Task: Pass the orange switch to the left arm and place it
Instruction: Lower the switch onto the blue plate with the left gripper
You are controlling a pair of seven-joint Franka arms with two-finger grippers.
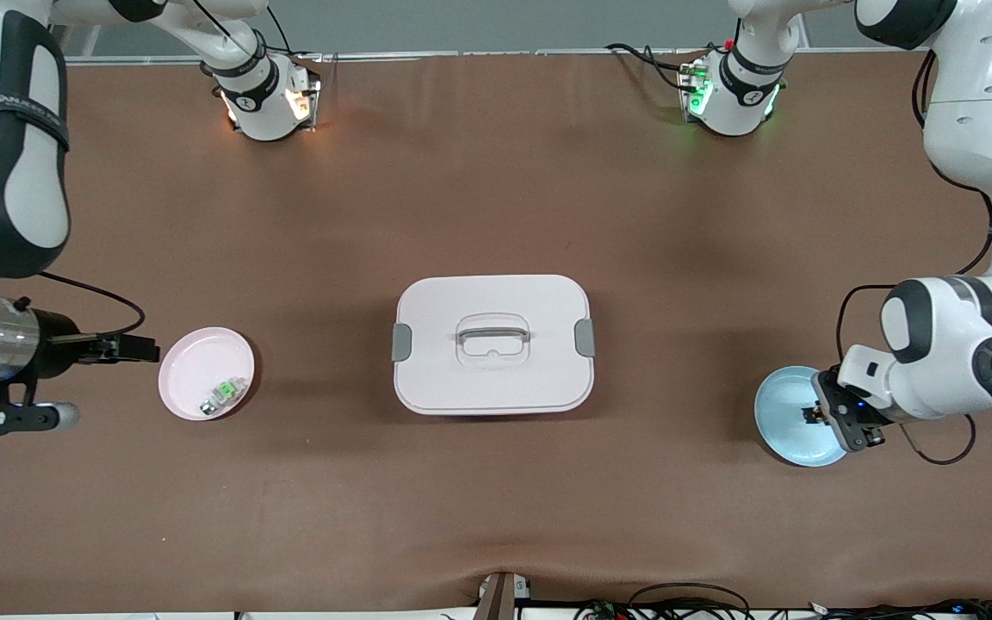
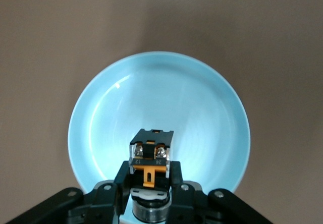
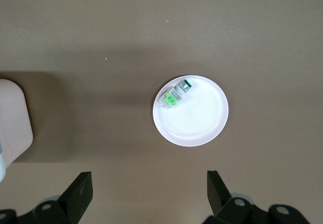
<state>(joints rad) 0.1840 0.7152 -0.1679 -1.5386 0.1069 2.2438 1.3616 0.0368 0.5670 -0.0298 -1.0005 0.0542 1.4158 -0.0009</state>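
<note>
The orange switch (image 2: 151,156), black with an orange centre, sits between the fingers of my left gripper (image 2: 150,176), which is shut on it. The gripper holds it low over the light blue plate (image 2: 202,108) at the left arm's end of the table. In the front view that gripper (image 1: 816,417) is over the blue plate (image 1: 784,413). My right gripper (image 1: 130,349) is open and empty, in the air beside the pink plate (image 1: 195,362). The white box (image 1: 493,344) stands shut in the middle of the table between the two plates.
A small green-and-clear component (image 1: 225,393) lies on the pink plate, and shows in the right wrist view (image 3: 171,99) on that plate (image 3: 197,118). A corner of the box (image 3: 12,123) is at that view's edge. Cables lie along the table's front edge.
</note>
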